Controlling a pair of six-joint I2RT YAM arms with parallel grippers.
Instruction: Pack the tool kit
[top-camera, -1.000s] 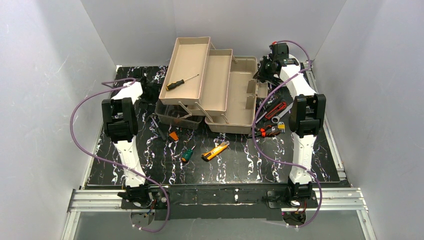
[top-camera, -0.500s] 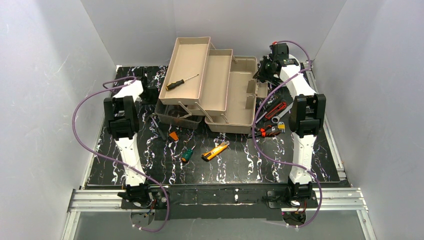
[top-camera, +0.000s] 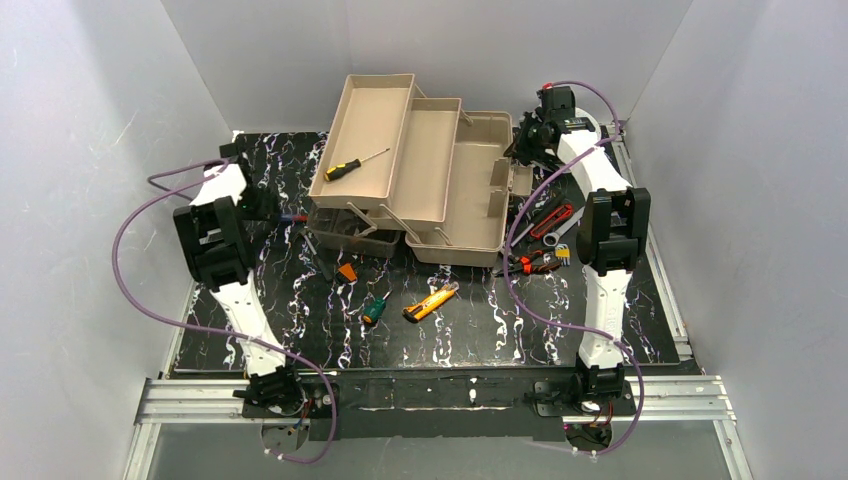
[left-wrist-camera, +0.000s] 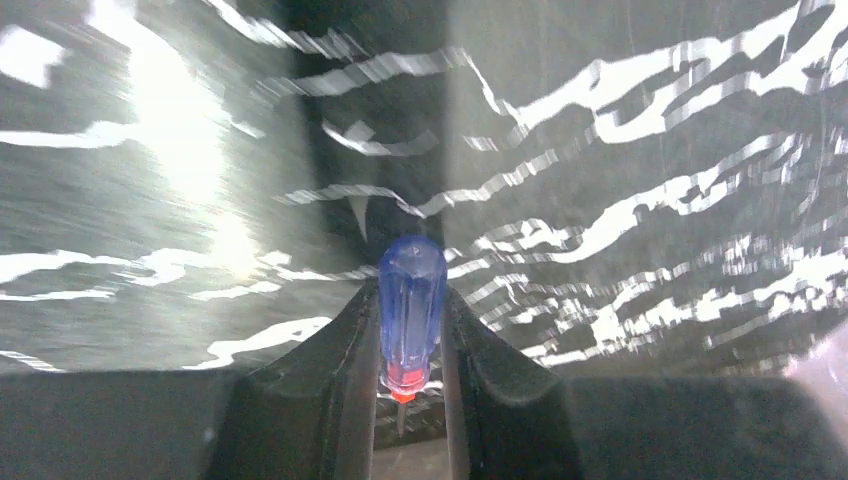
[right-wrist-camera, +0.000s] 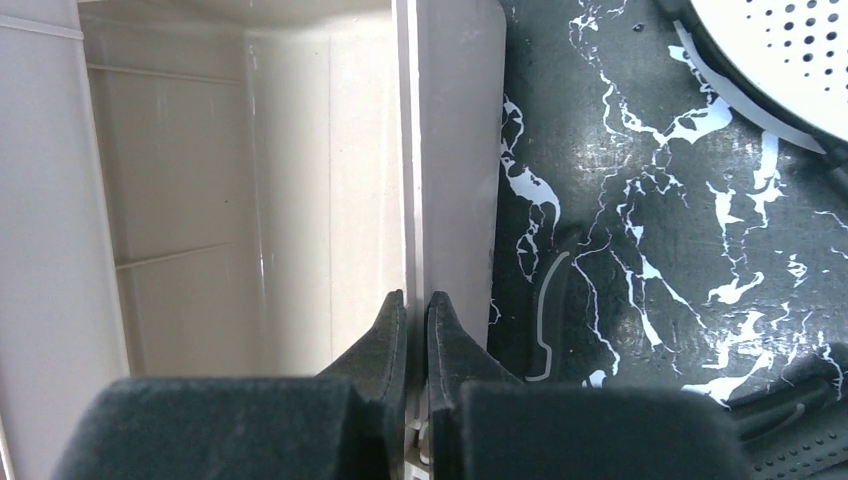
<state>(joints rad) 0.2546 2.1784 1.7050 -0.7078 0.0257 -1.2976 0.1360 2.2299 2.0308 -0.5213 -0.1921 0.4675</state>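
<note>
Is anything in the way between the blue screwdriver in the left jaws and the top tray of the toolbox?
Nothing visible does. The blue screwdriver, clamped in the jaws of the left gripper, sits just left of the toolbox and its top tray; only the tray's raised wall needs clearing. A yellow-handled screwdriver already lies inside.

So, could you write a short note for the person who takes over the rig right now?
Left gripper: shut on a blue-handled screwdriver, left of the toolbox.
Right gripper: shut on a wall of the toolbox.
Done: yellow-handled screwdriver lies in the top tray.
Left: yellow knife, green-handled screwdriver, pliers and other small tools lie on the table; trays folded out.
</note>
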